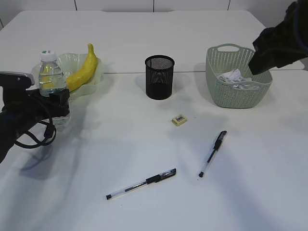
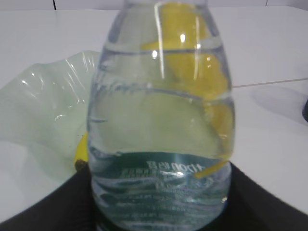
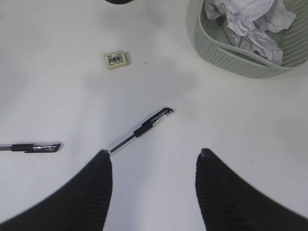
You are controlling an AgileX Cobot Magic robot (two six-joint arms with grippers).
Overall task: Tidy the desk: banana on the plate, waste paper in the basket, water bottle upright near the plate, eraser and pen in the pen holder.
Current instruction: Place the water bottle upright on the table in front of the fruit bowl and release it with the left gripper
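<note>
White table point(image 1: 144, 202), a seam line running across it behind the holder; pale wall panels at the far edge.

Bottle point(image 1: 52, 82) upright at left, just in front of the plate point(image 1: 98, 77); banana point(image 1: 84, 71) lies on the plate. Left gripper point(image 1: 57, 103) is around the bottle's lower body; whether it presses the bottle I cannot tell. Bottle has a dark green label point(image 2: 163, 171), text mirrored and unreadable.

Black mesh holder point(image 1: 159, 77) at centre. Basket point(image 1: 221, 98) at right, crumpled paper point(image 1: 236, 78) inside. Right gripper point(image 3: 154, 168) hangs near the basket, jaws spread, nothing between them.

Eraser point(image 1: 179, 120) with barcode sticker, in front of the holder. Two pens lie flat nearer: one point(image 1: 213, 153) right, one point(image 1: 142, 183) centre.
</note>
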